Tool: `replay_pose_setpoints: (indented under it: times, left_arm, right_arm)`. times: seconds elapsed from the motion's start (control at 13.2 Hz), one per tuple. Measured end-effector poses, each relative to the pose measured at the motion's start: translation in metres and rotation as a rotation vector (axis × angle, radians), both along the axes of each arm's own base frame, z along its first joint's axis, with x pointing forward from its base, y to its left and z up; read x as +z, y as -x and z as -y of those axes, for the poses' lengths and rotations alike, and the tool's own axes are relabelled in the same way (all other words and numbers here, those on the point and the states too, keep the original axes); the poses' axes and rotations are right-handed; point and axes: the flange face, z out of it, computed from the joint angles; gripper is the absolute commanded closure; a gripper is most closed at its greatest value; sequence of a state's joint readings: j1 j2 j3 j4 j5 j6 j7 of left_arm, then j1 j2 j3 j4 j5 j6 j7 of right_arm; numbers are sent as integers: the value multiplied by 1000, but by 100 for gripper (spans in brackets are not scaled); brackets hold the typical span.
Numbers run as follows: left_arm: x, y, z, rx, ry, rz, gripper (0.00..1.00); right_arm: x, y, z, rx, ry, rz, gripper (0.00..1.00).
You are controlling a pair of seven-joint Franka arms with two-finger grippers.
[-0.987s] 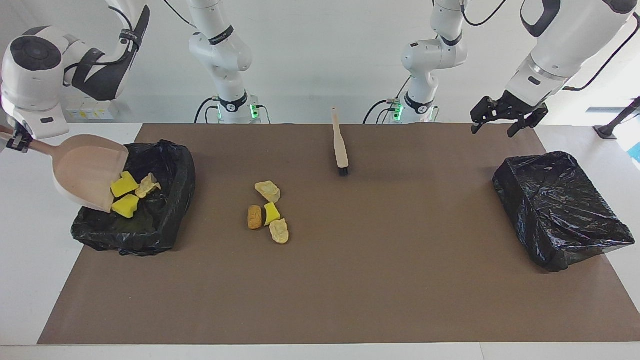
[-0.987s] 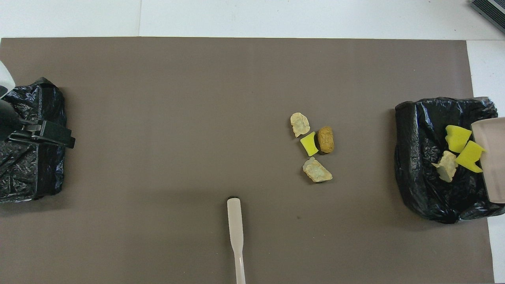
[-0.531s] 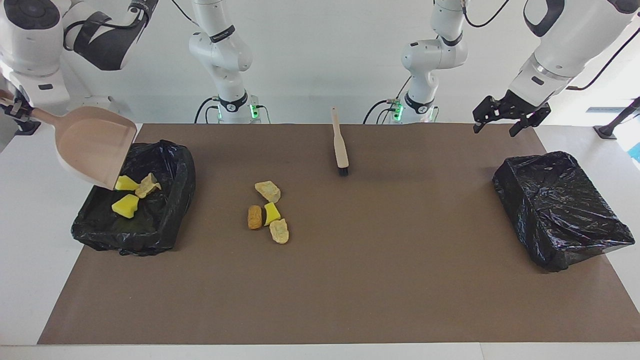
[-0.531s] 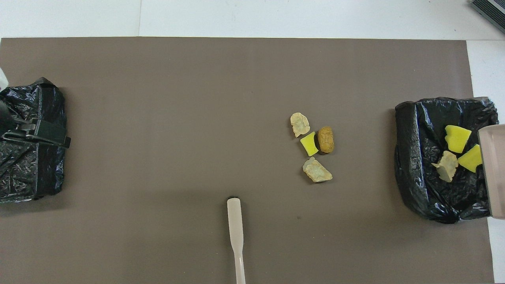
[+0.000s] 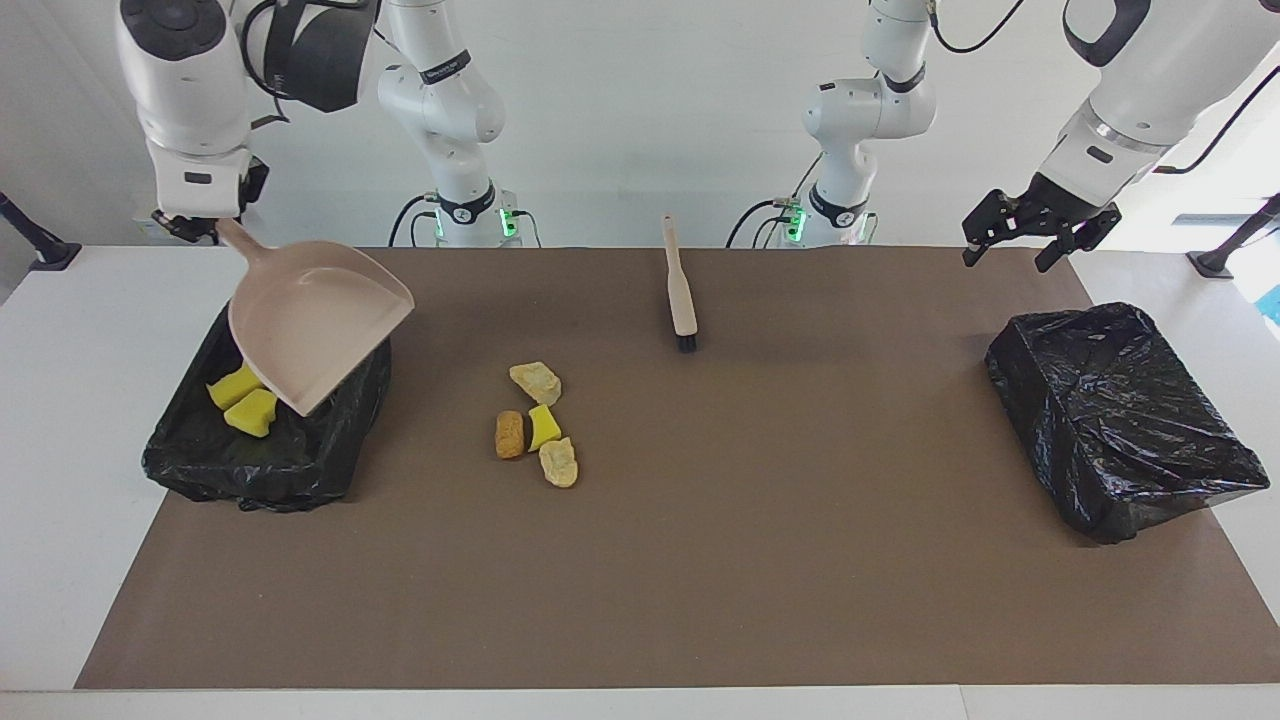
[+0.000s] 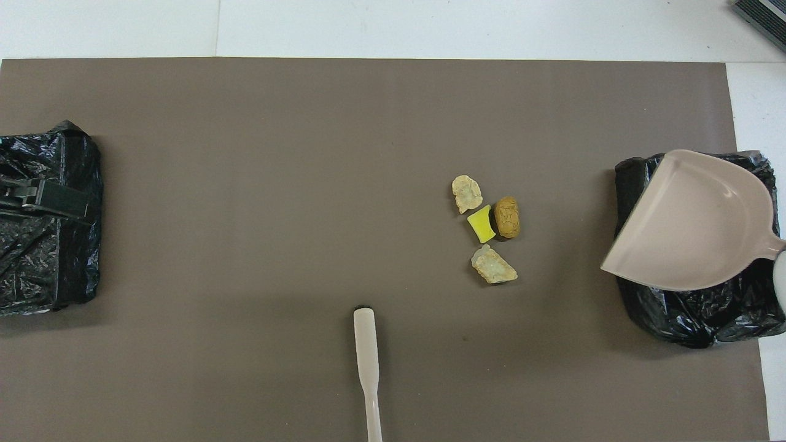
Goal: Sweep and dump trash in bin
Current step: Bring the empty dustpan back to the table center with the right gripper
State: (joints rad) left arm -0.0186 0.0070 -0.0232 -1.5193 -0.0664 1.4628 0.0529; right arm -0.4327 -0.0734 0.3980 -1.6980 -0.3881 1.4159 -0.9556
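- Trash is split between two places: four chunks lie loose in a tight cluster on the brown mat (image 5: 640,560) toward the right arm's end of the counter: a pale tan chunk (image 5: 536,382), an orange-brown chunk (image 5: 510,434), a yellow chunk (image 5: 544,427) and another tan chunk (image 5: 559,462). Two yellow chunks (image 5: 243,402) sit inside the black-lined bin (image 5: 200,470) at the right arm's end.
- Right gripper (image 5: 190,228) has its fingers clamped on the handle of the beige dustpan (image 5: 312,325), holding it raised over that bin with the lip pointing down and toward the middle of the counter. The pan's inside looks empty in the overhead view, so I judge the dump of this load is done; the lip reaches past the bin's inner edge, so anything left could slide onto the mat.
- Dustpan hides part of the bin's inside in both views, so I cannot tell whether more chunks lie beneath it.
- Hand brush (image 5: 681,288) lies flat on the mat at the robots' edge, between the two arm bases, bristles toward the cluster and handle toward the robots. Nothing holds it; that pose leaves the handle easy for an arm to take.
- Left gripper (image 5: 1037,225) hangs with its fingers apart and empty at the left arm's end, above a second black-lined bin (image 5: 1125,420). That arm waits.
- Remaining work, as I read it: the four loose chunks need another sweep into the pan and a second dump.
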Motion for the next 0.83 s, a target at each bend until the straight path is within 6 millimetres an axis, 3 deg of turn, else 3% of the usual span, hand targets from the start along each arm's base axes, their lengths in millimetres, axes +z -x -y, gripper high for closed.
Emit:
replay_pose_setpoints:
  times: [0.23, 0.38, 0.68, 0.83]
  left_arm:
    - [0, 0, 1, -20, 1, 1, 0]
    - [-1, 0, 1, -26, 1, 1, 0]
    - [-1, -1, -1, -27, -14, 9, 0]
    - [-4, -3, -2, -26, -14, 14, 0]
  right_arm:
    - [-7, -1, -90, -265, -63, 135, 100]
    - [-25, -3, -158, -419, -94, 197, 100]
    - [-91, -15, -285, -633, -161, 257, 100]
    - [-123, -17, -336, -754, -222, 261, 100]
